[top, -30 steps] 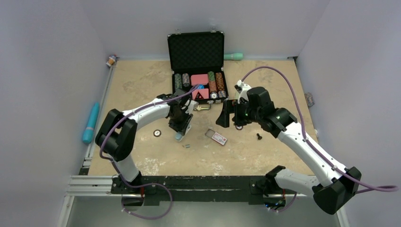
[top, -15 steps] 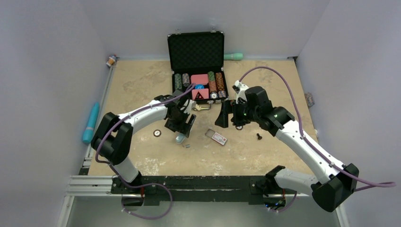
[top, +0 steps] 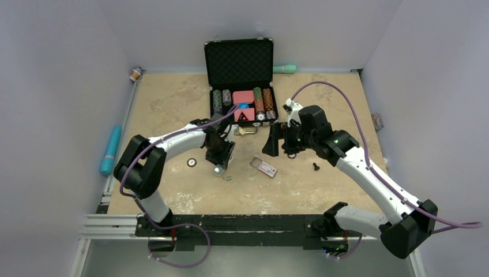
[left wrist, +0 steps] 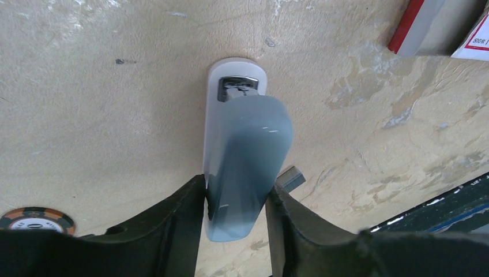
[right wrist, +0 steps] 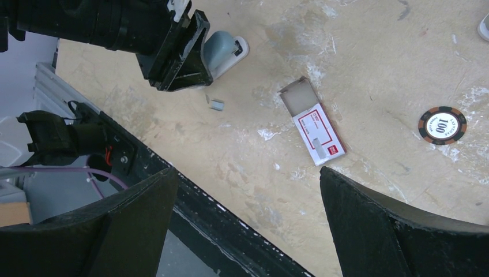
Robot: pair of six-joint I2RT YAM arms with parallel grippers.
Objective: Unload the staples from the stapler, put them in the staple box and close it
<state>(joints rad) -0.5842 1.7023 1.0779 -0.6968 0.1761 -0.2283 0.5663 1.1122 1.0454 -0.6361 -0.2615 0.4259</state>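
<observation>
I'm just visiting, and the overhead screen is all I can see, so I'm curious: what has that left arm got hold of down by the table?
Observer: Its wrist camera shows the left tool clamped on the sides of a pale grey-blue plastic stapler, whose metal nose points away from the tool.
Visitor: Are any staples out?
Observer: Yes. A short silver-grey metal strip of staples lies loose on the table beside the stapler.
Visitor: And the right arm?
Observer: The right tool is wide open and holds nothing. Its camera looks down on a red-and-white flat cardboard box with one end open.
</observation>
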